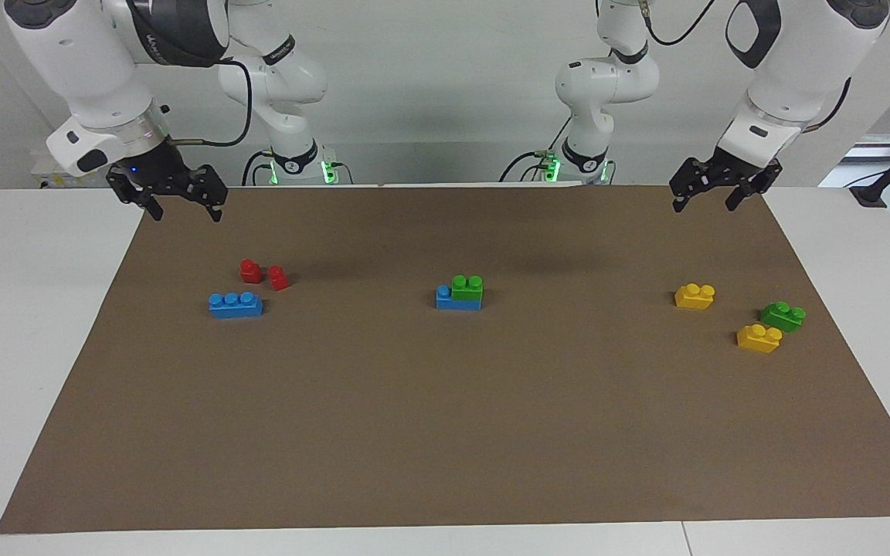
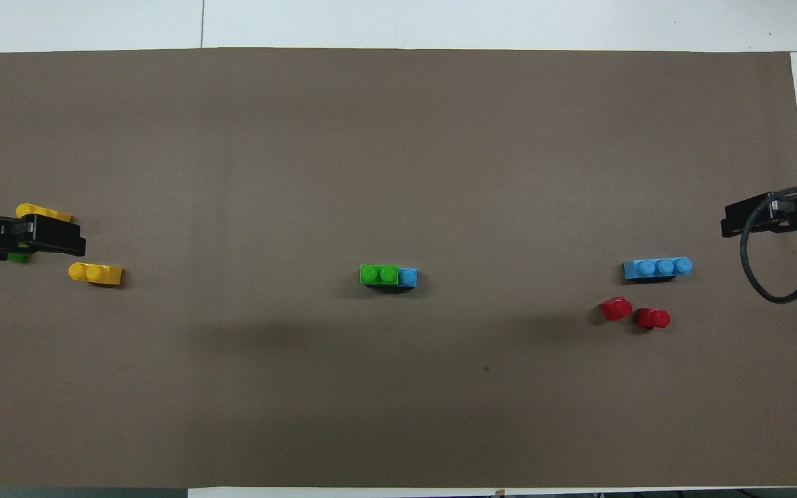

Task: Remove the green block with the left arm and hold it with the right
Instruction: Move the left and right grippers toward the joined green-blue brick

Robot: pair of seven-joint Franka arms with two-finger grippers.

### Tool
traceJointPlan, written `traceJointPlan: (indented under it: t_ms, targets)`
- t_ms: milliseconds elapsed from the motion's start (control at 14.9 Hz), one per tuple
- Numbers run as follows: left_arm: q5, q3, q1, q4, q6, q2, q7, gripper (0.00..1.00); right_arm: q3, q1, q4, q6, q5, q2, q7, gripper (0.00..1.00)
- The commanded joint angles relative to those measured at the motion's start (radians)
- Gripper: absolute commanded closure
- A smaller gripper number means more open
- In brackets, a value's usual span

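A green block [image 1: 467,287] sits on top of a blue brick [image 1: 449,300] at the middle of the brown mat; both also show in the overhead view, the green block [image 2: 379,274] and the blue brick [image 2: 407,277]. A second green block [image 1: 783,316] lies at the left arm's end between two yellow bricks; in the overhead view it [image 2: 18,257] is mostly hidden under my left gripper [image 2: 73,242]. My left gripper [image 1: 705,205] hangs open and empty above the mat at that end. My right gripper [image 1: 185,212] hangs open and empty above the mat's edge at the right arm's end [image 2: 730,223].
Two yellow bricks [image 1: 694,296] [image 1: 759,338] lie at the left arm's end. A blue three-stud brick [image 1: 236,304] and two small red pieces [image 1: 250,270] [image 1: 279,277] lie at the right arm's end. The brown mat [image 1: 445,432] covers most of the white table.
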Motion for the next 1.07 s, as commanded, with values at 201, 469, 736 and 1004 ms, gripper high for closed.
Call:
traceJointPlan:
  t_ms: [201, 469, 736, 1004]
  targets:
    - [-0.078, 0.007, -0.113, -0.061, 0.012, -0.049, -0.466, 0.0, 0.012, -0.007, 0.004, -0.01, -0.003, -0.001, 0.027, 0.0]
    - [-0.081, 0.006, -0.216, -0.107, 0.09, -0.068, -0.851, 0.0, 0.023, 0.042, -0.024, 0.026, 0.052, -0.002, 0.351, 0.0]
    - [-0.081, 0.006, -0.319, -0.162, 0.193, -0.075, -1.191, 0.0, 0.023, 0.115, -0.082, 0.081, 0.18, -0.001, 0.696, 0.0]
    - [-0.081, 0.007, -0.419, -0.224, 0.299, -0.066, -1.451, 0.0, 0.023, 0.201, -0.113, 0.125, 0.256, 0.007, 0.942, 0.0]
